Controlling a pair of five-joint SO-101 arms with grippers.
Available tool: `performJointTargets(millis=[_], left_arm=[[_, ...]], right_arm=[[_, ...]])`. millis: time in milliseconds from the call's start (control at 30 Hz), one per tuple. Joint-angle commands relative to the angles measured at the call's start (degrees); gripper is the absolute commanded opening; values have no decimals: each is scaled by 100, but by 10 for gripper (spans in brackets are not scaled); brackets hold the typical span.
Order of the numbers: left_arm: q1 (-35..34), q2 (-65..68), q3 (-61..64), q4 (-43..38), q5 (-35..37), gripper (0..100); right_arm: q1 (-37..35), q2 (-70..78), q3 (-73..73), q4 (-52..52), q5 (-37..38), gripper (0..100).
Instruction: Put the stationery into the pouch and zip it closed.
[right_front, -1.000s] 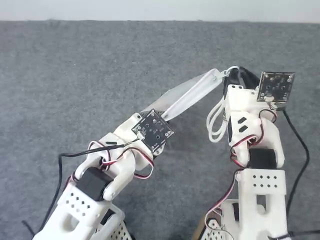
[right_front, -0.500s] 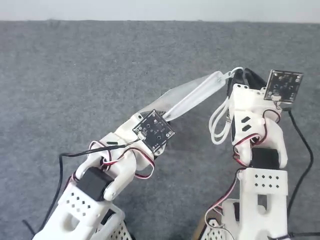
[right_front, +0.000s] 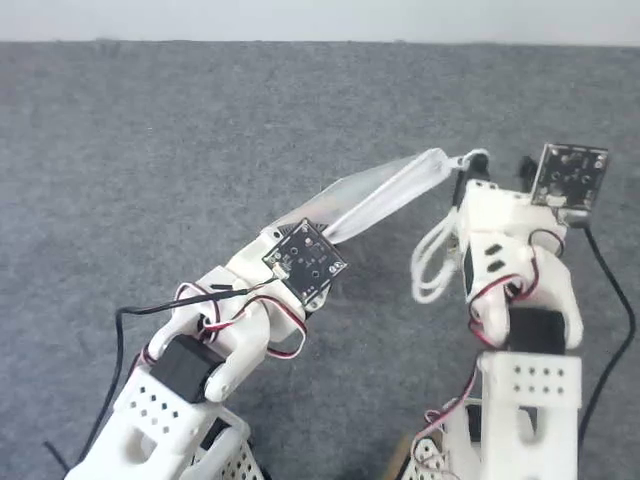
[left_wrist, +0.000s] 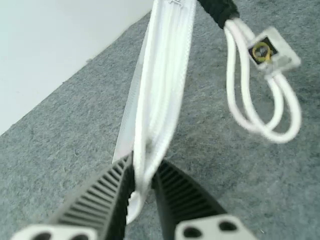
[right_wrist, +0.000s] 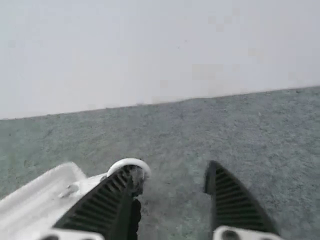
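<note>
My left arm (right_front: 215, 340) comes in from the near left, its camera board (right_front: 305, 262) sitting over one end of the pouch (right_front: 385, 195). The pouch stretches slantwise over the grey table (right_front: 150, 150) to the front of my right arm (right_front: 510, 270). A white cord (right_front: 432, 265) loops just beside that arm.

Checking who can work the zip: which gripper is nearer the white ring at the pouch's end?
Right. The right gripper is open with the ring at one fingertip; the left gripper is shut on the pouch at its other end.
</note>
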Motion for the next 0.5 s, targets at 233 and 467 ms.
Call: performJointTargets(millis=[233, 467], left_arm=[[-53, -114, 4, 79, 123, 9], [-53, -114, 4, 70, 132, 9]], right_arm=[[-435, -1675, -369, 910, -62, 159], [-1051, -2308, -369, 1367, -53, 159]])
